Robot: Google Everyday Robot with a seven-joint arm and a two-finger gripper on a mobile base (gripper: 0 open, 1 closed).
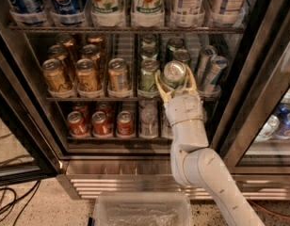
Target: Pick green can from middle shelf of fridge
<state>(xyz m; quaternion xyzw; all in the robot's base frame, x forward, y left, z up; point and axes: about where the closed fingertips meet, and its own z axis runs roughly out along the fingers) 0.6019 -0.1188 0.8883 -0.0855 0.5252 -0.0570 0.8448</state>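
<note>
The fridge [135, 169] stands open in front of me, with a black frame and a steel louvred base. The dark green can [174, 73] is at the front of its lane on the middle shelf [88, 98], right of centre. It is tilted forward, so its silver lid faces me. My gripper [175, 80] reaches up from below on the white arm. Its fingers [160, 85] sit on either side of the can and close on it. More dark green cans [175, 45] stand behind it.
Gold-orange cans [84, 74] fill the left lanes. Paler green cans [149, 74] stand just left of the held can and slim silver-blue cans [208, 72] just right. Tall bottles [107, 4] stand above and red cans [100, 124] below. A clear plastic bin [142, 213] lies on the floor.
</note>
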